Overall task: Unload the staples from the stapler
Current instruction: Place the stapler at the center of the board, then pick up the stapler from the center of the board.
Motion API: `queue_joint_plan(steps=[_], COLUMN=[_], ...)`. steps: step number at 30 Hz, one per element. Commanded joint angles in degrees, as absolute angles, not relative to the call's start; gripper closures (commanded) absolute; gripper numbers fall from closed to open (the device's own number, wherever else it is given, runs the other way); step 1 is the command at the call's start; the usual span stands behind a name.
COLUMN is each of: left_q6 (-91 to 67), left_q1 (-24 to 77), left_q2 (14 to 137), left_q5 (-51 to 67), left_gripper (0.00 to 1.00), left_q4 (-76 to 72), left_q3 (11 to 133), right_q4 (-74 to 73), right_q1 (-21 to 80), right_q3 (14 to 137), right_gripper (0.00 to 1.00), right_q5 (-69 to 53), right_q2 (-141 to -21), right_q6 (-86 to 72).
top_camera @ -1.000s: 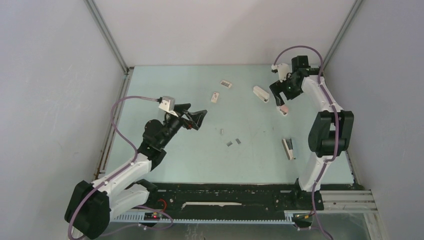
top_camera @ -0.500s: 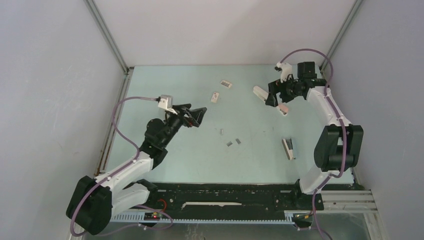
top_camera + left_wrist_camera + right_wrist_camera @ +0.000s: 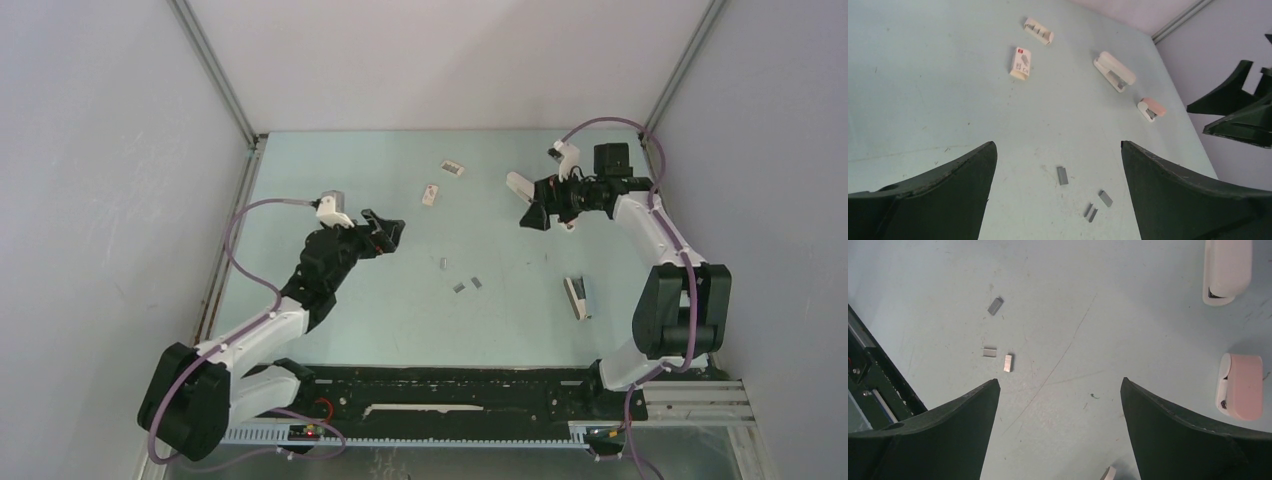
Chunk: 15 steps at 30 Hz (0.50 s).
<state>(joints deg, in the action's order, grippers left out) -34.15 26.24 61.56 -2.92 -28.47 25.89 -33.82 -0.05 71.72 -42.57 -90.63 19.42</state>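
Both jaws wide, empty. Some staples [image 3: 1008,362] are out on the bench [image 3: 330,160], so we reckon we're between staplers; next needs the right jaws squared over the pink stapler [image 3: 1241,386].

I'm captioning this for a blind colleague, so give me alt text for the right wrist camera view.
The right gripper is open, its dark fingers apart above a pale green table and holding nothing. Three tiny silvery-grey staple strips lie loose at upper left; a white stapler and a small pink stapler lie at the right edge.
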Motion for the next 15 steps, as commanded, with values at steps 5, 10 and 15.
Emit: queue_joint_plan(steps=[5, 10, 15], left_q6=[-36.71, -37.09, -36.82], left_q1=[24.99, 24.57, 24.30], left_q2=[63.21, 63.82, 63.91], left_q5=[-2.03, -0.46, 1.91], left_gripper=[0.00, 0.00, 0.00], left_q4=[-23.14, -23.14, -22.61], left_q3=[32.23, 32.34, 32.68], right_q4=[-39.92, -40.45, -42.64], right_q1=[-1.54, -3.38, -4.92], right_q3=[70.48, 66.70, 63.49], right_gripper=[0.03, 0.05, 0.10], right_q5=[-35.14, -30.78, -22.15], right_q2=[-87.40, -85.76, -83.84], right_q6=[20.77, 20.42, 23.21])
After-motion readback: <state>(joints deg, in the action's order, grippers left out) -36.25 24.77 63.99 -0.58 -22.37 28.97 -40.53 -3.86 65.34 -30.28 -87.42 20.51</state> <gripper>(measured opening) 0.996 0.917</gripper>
